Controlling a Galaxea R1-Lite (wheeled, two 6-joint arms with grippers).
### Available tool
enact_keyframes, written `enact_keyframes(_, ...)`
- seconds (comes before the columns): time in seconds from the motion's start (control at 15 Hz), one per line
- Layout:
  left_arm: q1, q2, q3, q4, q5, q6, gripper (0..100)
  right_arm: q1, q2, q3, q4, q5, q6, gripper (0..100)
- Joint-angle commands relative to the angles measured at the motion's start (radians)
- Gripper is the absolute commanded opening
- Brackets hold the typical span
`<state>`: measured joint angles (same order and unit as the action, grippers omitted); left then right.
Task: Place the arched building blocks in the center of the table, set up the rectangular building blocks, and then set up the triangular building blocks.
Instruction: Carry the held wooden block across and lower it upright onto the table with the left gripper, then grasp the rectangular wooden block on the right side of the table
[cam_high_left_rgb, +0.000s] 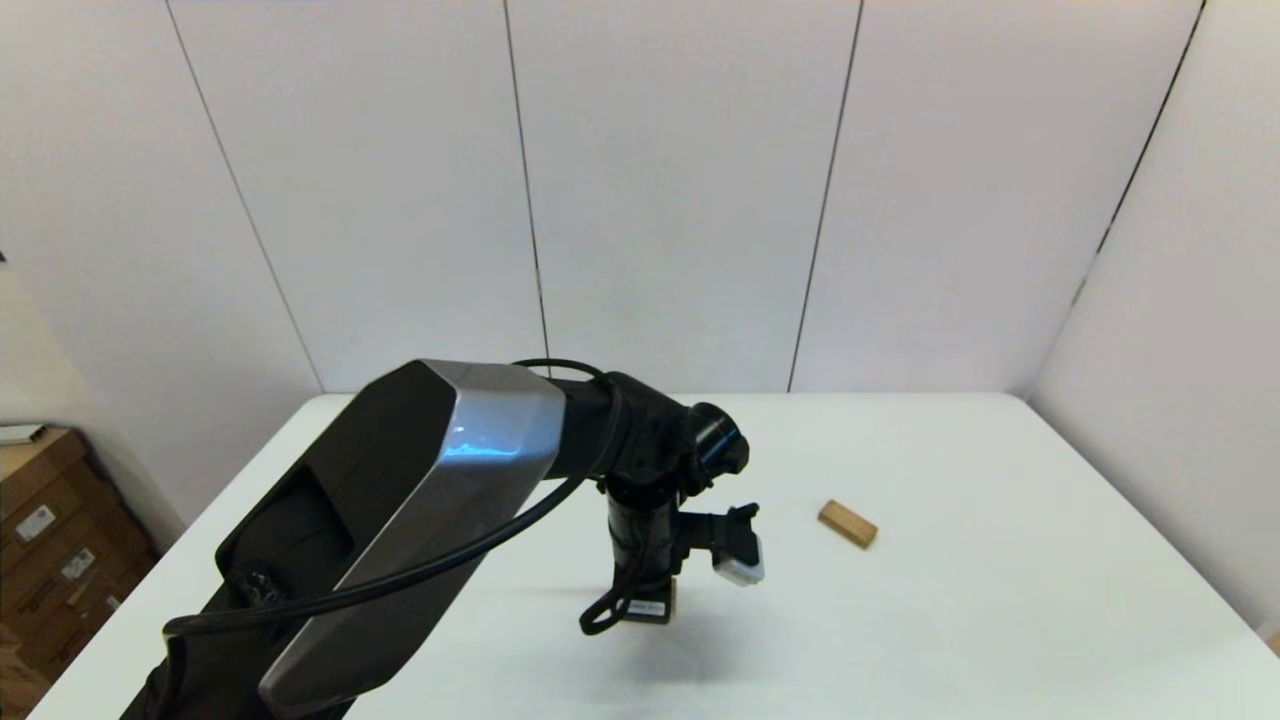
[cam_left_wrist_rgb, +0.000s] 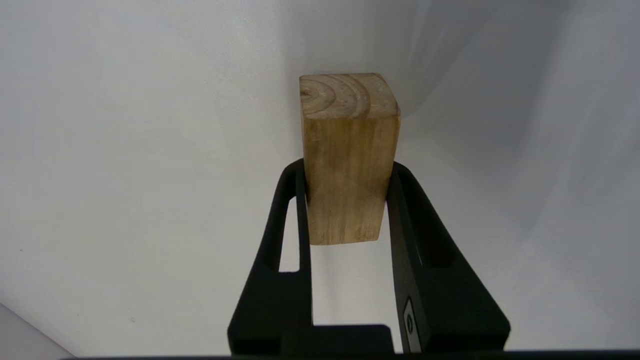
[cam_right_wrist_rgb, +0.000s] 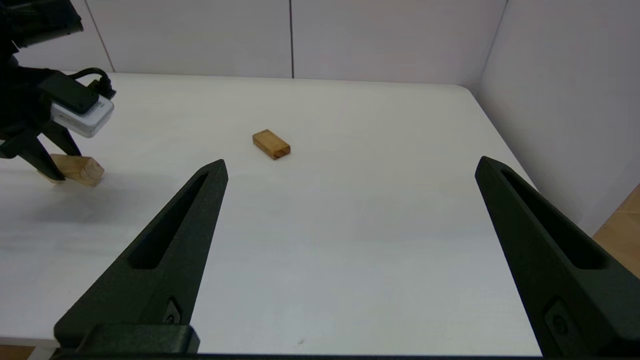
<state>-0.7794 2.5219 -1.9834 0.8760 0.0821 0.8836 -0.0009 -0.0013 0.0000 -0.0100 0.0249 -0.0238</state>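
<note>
– While the left gripper (cam_left_wrist_rgb: 346, 167) has it, where's the arched building block (cam_left_wrist_rgb: 350, 125)?
– Clamped between both left fingers, roughly mid-table (cam_high_left_rgb: 1000, 620). Notch isn't visible from any view. Touching the surface or just off it, can't tell.
– Handling?
– Solid wood, stiff, probably light. Smooth faces, so it could slip if pinched near a corner. The fingers sit on the two flat long sides, which I'd judge the right hold; stay off the notch.
– Other blocks?
– Rectangular building block (cam_high_left_rgb: 848, 523) lies flat at about 2 o'clock from the held one, well apart. Same call: rigid, light, take it across the long sides. Triangular one isn't in view.
– Right arm?
– Right gripper (cam_right_wrist_rgb: 351, 161) is parked back at the near edge, around 5 o'clock, fingers spread wide, holding nothing.
</note>
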Motion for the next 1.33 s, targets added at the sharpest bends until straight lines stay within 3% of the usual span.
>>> enact_keyframes(0.07, 0.0, 0.001, 0.0, 0.006, 0.001, 0.005, 0, -0.001, 0.0, 0.0, -0.001, 0.0, -0.001, 100)
enact_keyframes(0.2, 0.0, 0.001, 0.0, 0.006, 0.002, 0.005, 0, -0.001, 0.0, 0.0, -0.001, 0.001, -0.001, 100)
enact_keyframes(0.27, 0.0, 0.001, 0.0, 0.006, 0.002, 0.005, 100, -0.001, 0.0, 0.0, -0.001, 0.001, -0.001, 100)
enact_keyframes(0.87, 0.02, -0.069, 0.0, -0.002, 0.005, -0.015, 100, 0.001, 0.0, 0.0, -0.001, 0.001, -0.001, 100)
enact_keyframes(1.13, 0.132, -0.299, 0.0, 0.005, 0.099, -0.057, 100, -0.001, 0.0, 0.0, -0.001, 0.001, -0.001, 100)
enact_keyframes(1.33, 0.258, -0.511, 0.0, 0.069, 0.105, -0.166, 100, -0.001, 0.0, 0.0, -0.001, 0.001, -0.001, 100)
